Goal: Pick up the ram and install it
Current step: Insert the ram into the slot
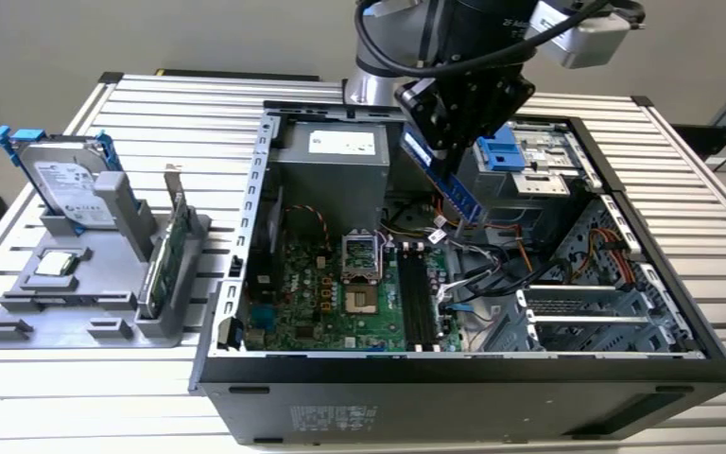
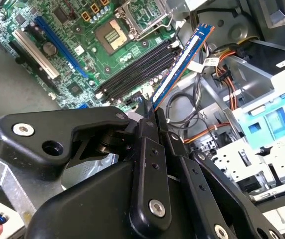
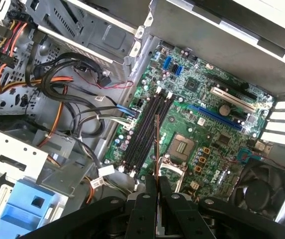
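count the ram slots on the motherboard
4, side by side in one bank beside the cpu socket. All look empty; the ram is in the fingers above them.

no legible text, labels on drive and case unreadable
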Action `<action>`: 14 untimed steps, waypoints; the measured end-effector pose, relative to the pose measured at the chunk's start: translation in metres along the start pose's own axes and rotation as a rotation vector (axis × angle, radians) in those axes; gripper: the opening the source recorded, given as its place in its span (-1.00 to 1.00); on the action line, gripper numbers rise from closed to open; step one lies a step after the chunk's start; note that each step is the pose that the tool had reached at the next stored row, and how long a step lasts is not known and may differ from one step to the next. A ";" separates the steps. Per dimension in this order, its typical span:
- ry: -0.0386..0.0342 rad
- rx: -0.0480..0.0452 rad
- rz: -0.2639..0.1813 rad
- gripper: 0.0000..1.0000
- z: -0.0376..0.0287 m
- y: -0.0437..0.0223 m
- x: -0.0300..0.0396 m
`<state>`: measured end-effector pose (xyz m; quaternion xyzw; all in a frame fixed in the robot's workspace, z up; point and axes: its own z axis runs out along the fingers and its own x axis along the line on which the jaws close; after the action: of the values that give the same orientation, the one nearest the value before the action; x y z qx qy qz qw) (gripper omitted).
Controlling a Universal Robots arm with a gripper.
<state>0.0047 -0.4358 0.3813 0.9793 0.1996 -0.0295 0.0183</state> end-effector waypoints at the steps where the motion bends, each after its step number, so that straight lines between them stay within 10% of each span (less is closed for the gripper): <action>1: -0.0001 0.0003 0.004 -1.00 0.0000 0.0000 0.0000; 14: -0.0012 0.0033 0.049 -1.00 0.0000 0.0000 0.0000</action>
<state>0.0047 -0.4358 0.3813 0.9839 0.1753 -0.0300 0.0175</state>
